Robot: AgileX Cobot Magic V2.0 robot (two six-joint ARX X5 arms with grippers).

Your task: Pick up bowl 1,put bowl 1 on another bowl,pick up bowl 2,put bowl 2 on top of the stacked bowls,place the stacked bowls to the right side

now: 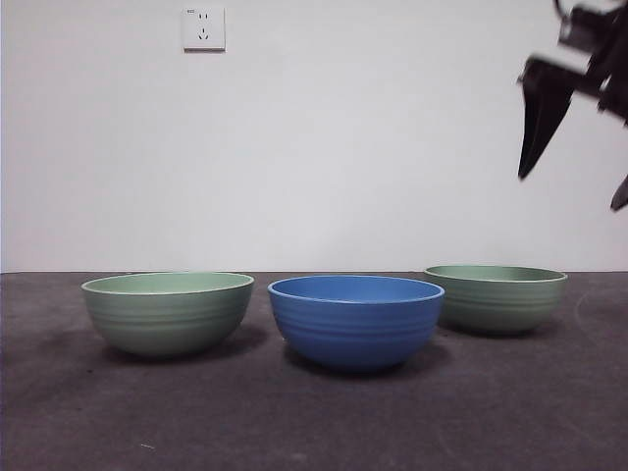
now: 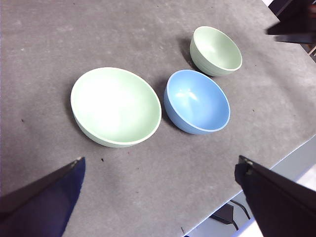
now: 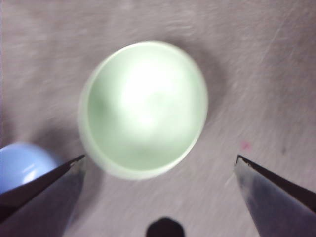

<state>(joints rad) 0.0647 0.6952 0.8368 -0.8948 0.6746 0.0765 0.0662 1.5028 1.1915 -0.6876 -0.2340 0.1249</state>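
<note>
Three same-sized ribbed bowls stand in a row on the dark table. The blue bowl (image 1: 355, 319) (image 2: 197, 101) is in the middle, with one pale green bowl (image 1: 167, 312) (image 2: 116, 106) to its left. The other pale green bowl (image 1: 496, 297) (image 2: 216, 50) (image 3: 143, 108) stands to its right and a little further back. My right gripper (image 1: 577, 177) (image 3: 160, 158) hangs open high above that right green bowl, holding nothing. My left gripper (image 2: 158, 197) is open and empty, high over the table's near side, looking down on all three bowls. The blue bowl's edge (image 3: 22, 165) shows beside one right jaw.
A white wall with a socket (image 1: 203, 27) stands behind the table. The table's edge (image 2: 276, 158) runs close to the blue bowl in the left wrist view. The right arm's dark body (image 2: 296, 22) shows near the far green bowl.
</note>
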